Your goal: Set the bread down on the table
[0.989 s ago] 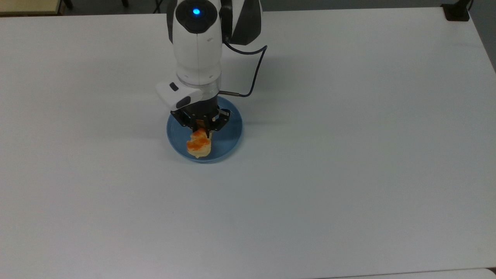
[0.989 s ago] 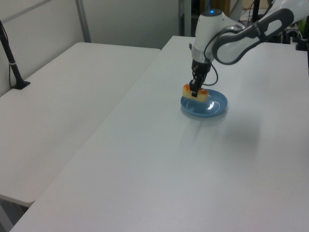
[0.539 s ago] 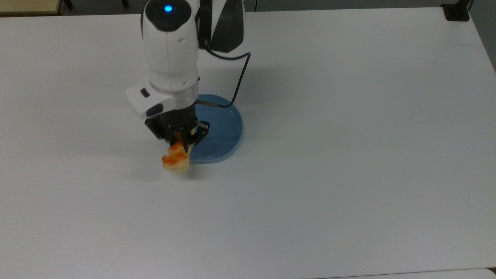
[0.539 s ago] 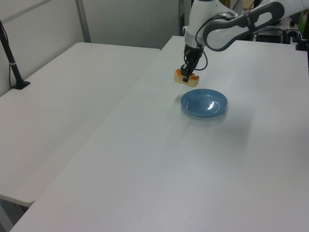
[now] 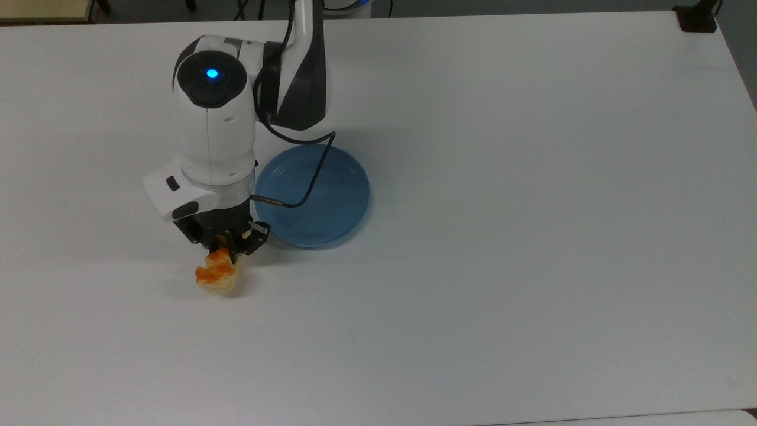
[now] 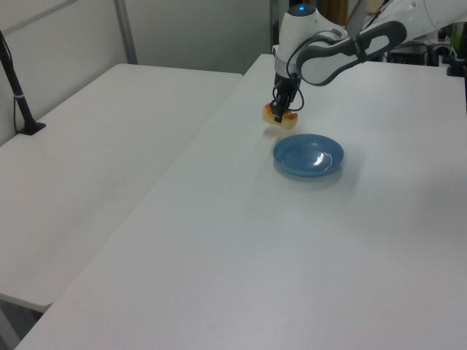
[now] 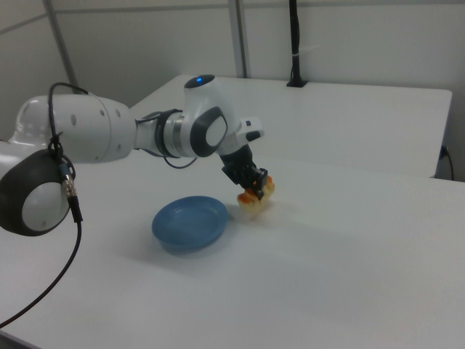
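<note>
And here we are watching the small pale-beige bun with the orange-glazed lumps, pinched across its middle and hanging clear of the round blue plate, off the plate's rim on the top view's left. We are seeing it in the right view dangling low over the big plain white tabletop, a soft shadow just beneath, so we are judging it as near the surface; whether it is touching, we cannot tell.

The black two-finger gripper is clamping the bread around its middle, which is why an end of the loaf is sticking out on each side of the fingers. In the left view the gripper is pointing down at bare table beside the plate, and that placement is making sense to us: the task wants the bread on the table, so it is being carried past the rim before any release.

The plate is sitting empty. We are reckoning what remains is a short lowering and a letting go.
</note>
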`<state>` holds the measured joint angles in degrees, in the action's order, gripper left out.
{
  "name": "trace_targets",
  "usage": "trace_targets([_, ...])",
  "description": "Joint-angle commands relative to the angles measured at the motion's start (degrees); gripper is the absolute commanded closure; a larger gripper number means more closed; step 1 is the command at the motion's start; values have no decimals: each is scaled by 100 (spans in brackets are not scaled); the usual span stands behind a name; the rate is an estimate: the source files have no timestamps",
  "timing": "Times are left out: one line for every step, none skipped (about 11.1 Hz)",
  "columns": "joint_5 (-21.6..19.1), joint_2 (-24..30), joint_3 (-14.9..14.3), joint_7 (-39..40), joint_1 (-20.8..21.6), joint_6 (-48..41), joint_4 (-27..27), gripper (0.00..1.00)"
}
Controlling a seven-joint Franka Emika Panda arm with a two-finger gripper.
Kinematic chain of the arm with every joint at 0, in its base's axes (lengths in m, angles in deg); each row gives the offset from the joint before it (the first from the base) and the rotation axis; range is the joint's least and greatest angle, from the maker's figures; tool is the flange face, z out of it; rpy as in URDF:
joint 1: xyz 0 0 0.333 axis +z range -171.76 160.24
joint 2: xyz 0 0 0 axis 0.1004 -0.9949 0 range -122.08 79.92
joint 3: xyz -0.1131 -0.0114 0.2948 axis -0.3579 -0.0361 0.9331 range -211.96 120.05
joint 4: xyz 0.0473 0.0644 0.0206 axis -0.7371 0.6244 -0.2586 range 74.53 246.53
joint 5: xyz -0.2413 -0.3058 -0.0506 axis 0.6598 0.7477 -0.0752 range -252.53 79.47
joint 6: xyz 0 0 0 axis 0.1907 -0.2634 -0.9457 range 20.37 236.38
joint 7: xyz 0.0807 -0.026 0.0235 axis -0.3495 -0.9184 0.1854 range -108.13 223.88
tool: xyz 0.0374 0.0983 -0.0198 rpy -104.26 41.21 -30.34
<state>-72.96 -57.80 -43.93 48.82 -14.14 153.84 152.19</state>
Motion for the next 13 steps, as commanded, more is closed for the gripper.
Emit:
trace_targets([119,-300,-35,132,20,209,-107,63])
trace_targets([111,-292,-35,80,12,209,-98,39])
trace_targets([67,-292,-35,18,3,209,-89,27])
trace_targets([40,-248,-35,-87,-41,183,-89,23])
trace_targets([5,-117,-26,-149,-85,148,-89,15])
trace_targets([-160,23,-26,-201,-155,113,-80,9])
trace_targets([-440,242,-26,-202,-216,-44,-72,0])
trace_targets([-652,453,-26,-185,-234,-333,-71,0])
trace_targets([-811,760,-18,-176,-278,-727,-63,0])
trace_targets([-891,1120,-18,-176,-287,-1288,-63,0])
trace_targets([-1005,1497,-9,-167,-296,-1903,-63,0])
trace_targets([-1075,1875,-9,-158,-287,-2379,-54,0])
trace_targets([-1172,2227,-9,-158,-287,-2836,16,0])
